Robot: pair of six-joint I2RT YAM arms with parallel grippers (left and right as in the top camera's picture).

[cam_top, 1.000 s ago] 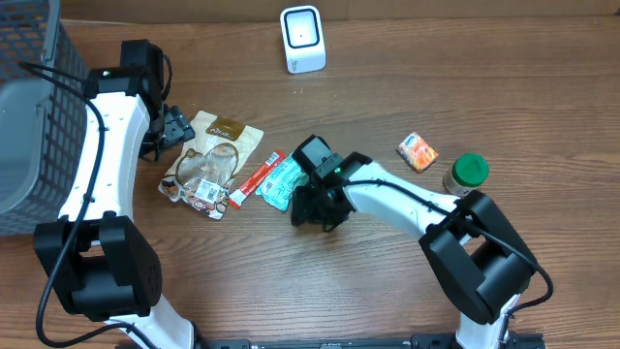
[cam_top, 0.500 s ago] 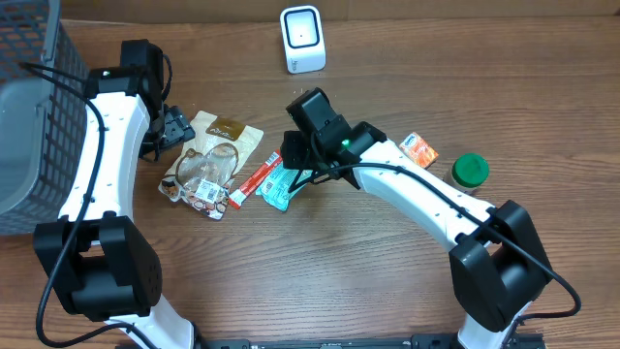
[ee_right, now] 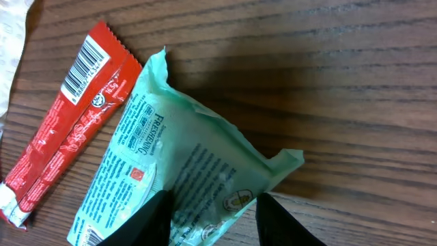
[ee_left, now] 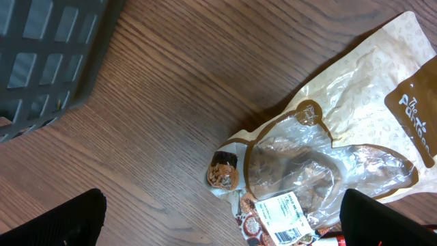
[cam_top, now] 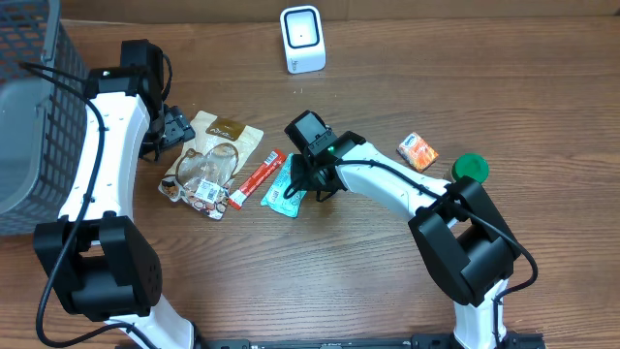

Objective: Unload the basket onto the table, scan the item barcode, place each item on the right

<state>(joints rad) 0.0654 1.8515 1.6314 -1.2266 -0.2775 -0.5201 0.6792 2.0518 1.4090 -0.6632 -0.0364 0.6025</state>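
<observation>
Wooden table [cam_top: 542,78] fills the overhead view, with a grey basket [cam_top: 24,116] at one edge and a white scanner [cam_top: 301,39] at the far side. My right pincer [cam_top: 308,184] is low over the teal packet [cam_top: 283,197], the item that I must scan. The packet lies on the wood, one end under the fingertips and the rest reaching out from them toward a red stick [cam_top: 260,177]. The scanner stands well apart from this pincer, beyond it. An orange packet [cam_top: 418,151] and a green lid [cam_top: 471,169] lie behind the pincer, beside its arm. My left pincer [cam_top: 174,126] hangs just beside a corner of the snack bag [cam_top: 213,160].

From the left wrist, I see the two fingers of the left pincer spread fully wide, with nothing between them. The snack bag lies on the wood ahead of it and is not touched. A corner of the basket is on the other side.

From the right wrist, the fingers [ee_right: 153,219] of the right pincer stand about half apart, one at each side of the packet's end, and the teal film passes between them. Whether they press it or not, I cannot tell. The red stick lies just beside the packet, on the side away from the pincer, with its barcode facing up.
</observation>
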